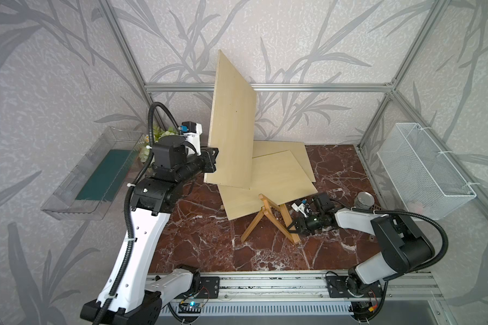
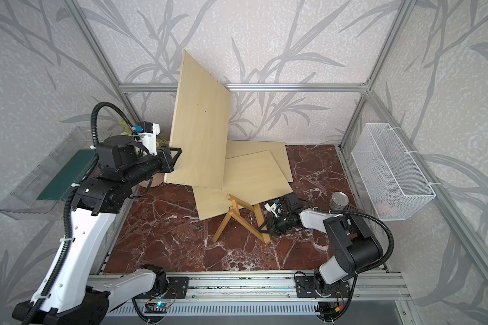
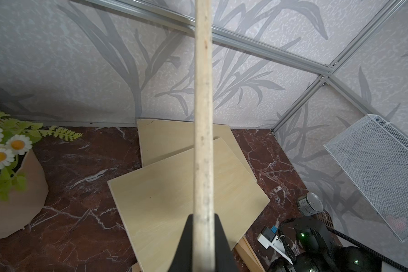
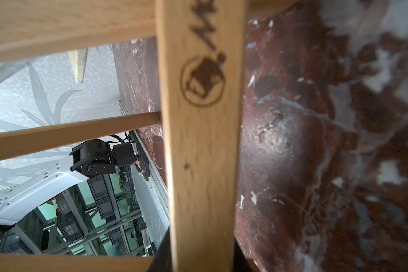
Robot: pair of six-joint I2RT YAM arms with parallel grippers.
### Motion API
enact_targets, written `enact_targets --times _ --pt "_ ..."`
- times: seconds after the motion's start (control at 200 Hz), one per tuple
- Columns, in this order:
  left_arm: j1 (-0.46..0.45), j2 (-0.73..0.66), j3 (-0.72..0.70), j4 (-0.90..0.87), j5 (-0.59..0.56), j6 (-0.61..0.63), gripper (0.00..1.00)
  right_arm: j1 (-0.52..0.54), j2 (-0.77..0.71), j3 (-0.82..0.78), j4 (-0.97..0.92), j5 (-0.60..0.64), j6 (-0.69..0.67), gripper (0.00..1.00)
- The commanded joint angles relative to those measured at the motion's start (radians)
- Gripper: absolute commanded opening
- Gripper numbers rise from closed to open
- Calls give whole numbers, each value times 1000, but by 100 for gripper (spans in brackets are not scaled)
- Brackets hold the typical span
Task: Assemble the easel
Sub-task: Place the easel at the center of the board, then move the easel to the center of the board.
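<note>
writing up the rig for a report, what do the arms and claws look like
The left arm and right arm share white shells on long links and black rounded joints. A black ribbed hose runs along each; white zip ties fasten the left one. The left claw and right claw are black and angular, each with a white camera block.

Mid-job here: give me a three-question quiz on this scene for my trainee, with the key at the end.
1. True or false: the left gripper is shut on the edge of the raised board.
2. How many other boards lie flat on the table?
3. The right gripper is clamped on: A) the can, B) the easel frame, C) the mesh basket.
Key: 1 true; 2 two; 3 B.
</note>
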Motion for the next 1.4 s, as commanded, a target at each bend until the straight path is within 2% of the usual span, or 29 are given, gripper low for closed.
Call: enact_targets --times 0.0,0.16,0.33,0.59,0.915,1.055,1.205,1.394 --pt "-10 -55 18 319 -27 67 0 34 102 -29 -259 455 82 0" --pt "-16 -115 -83 431 -138 81 0 118 173 88 -358 565 84 0" --pt "-16 -156 -100 414 -196 105 0 133 184 175 -330 642 71 0" --pt "-17 -256 -96 354 -307 137 0 173 315 303 -281 652 16 0" --pt "-17 -306 -75 242 -285 154 0 230 470 458 -300 592 -82 0" --pt "-17 -304 -52 223 -262 156 0 259 527 560 -337 609 -118 0" --pt "-17 -312 -18 229 -257 150 0 263 571 649 -350 632 -122 0" --pt "-16 -337 -16 255 -326 132 0 264 603 735 -316 683 -72 0"
